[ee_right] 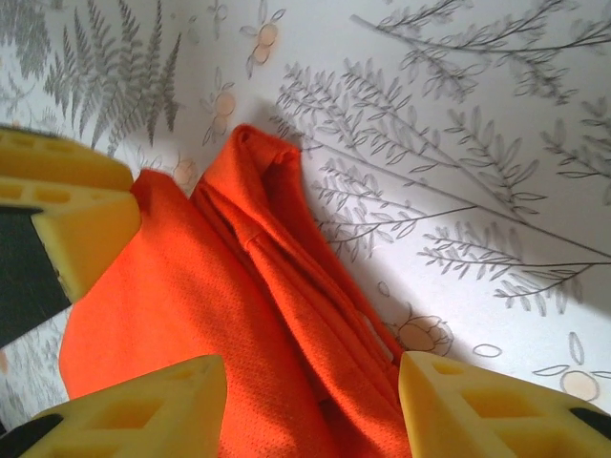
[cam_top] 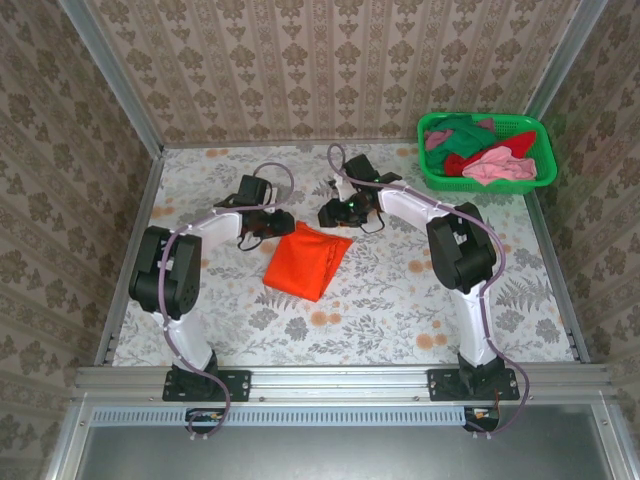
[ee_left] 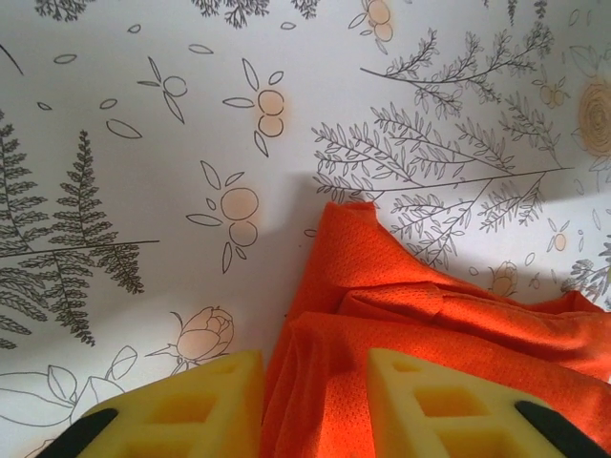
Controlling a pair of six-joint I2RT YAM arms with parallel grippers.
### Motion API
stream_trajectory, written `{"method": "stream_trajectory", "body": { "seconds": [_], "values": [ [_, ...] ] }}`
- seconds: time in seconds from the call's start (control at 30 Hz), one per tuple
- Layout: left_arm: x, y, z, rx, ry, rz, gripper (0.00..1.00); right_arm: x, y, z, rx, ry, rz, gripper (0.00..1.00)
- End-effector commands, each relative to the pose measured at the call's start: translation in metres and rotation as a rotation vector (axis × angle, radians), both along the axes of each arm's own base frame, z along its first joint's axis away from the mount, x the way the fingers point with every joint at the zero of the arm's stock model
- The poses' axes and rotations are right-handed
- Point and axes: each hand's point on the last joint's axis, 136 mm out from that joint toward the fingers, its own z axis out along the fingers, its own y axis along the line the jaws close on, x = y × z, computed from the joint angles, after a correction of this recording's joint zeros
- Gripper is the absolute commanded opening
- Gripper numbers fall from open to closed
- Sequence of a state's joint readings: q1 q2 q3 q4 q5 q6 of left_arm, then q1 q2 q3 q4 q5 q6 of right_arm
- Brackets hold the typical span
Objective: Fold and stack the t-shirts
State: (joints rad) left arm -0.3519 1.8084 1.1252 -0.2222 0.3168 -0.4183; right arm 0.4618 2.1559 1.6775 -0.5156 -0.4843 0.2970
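A bright orange t-shirt [cam_top: 305, 260] lies folded into a compact rectangle in the middle of the flowered table [cam_top: 400, 295]. My left gripper [cam_top: 262, 225] is at its far left corner. In the left wrist view the orange t-shirt [ee_left: 401, 315] runs under the left gripper [ee_left: 315, 410], whose yellow fingers [ee_left: 191, 405] stand apart. My right gripper [cam_top: 337, 212] is at the far right corner. In the right wrist view its jaws [ee_right: 310, 410] are partly open above the folded edge of the orange cloth [ee_right: 220, 315]. Neither gripper pinches the shirt.
A green mesh basket [cam_top: 480, 184] at the back right holds crumpled pink [cam_top: 500, 165], red [cam_top: 455, 163] and dark green [cam_top: 460, 130] t-shirts. The left gripper's yellow finger [ee_right: 67, 210] appears at the left of the right wrist view. Patterned walls enclose the table.
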Motion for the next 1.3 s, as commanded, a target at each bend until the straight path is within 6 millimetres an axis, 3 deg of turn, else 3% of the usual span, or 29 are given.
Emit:
{"method": "stream_trajectory", "body": {
  "seconds": [0.0,0.13,0.23,0.4,0.43,0.57,0.77,0.97,1.27],
  "values": [
    [0.003,0.002,0.022,-0.012,-0.065,0.009,0.35,-0.017,0.018,-0.006,0.004,0.006,0.145,0.53],
    [0.002,0.012,0.025,-0.007,-0.081,0.062,0.37,-0.034,0.029,-0.023,-0.018,0.044,0.227,0.52],
    [-0.003,0.017,0.023,-0.011,-0.081,0.08,0.4,-0.044,0.037,-0.03,-0.018,0.073,0.268,0.46],
    [-0.006,0.021,0.026,-0.013,-0.085,0.085,0.44,-0.06,0.045,-0.017,0.01,0.045,0.355,0.06],
    [-0.006,0.022,0.027,-0.016,-0.088,0.088,0.5,-0.063,0.044,-0.016,0.01,0.026,0.368,0.0],
    [0.0,0.015,0.031,-0.045,-0.081,0.063,0.61,-0.075,0.035,-0.006,-0.001,-0.052,0.407,0.0],
    [0.009,0.003,0.027,-0.053,-0.047,0.024,0.6,-0.078,0.025,0.001,-0.025,-0.133,0.409,0.0],
    [0.009,0.0,0.023,-0.057,-0.028,0.019,0.59,-0.078,0.024,0.023,-0.016,-0.233,0.393,0.0],
    [0.004,0.0,0.017,-0.05,-0.014,0.011,0.59,-0.089,0.005,-0.003,-0.079,-0.196,0.345,0.0]
  ]
}}
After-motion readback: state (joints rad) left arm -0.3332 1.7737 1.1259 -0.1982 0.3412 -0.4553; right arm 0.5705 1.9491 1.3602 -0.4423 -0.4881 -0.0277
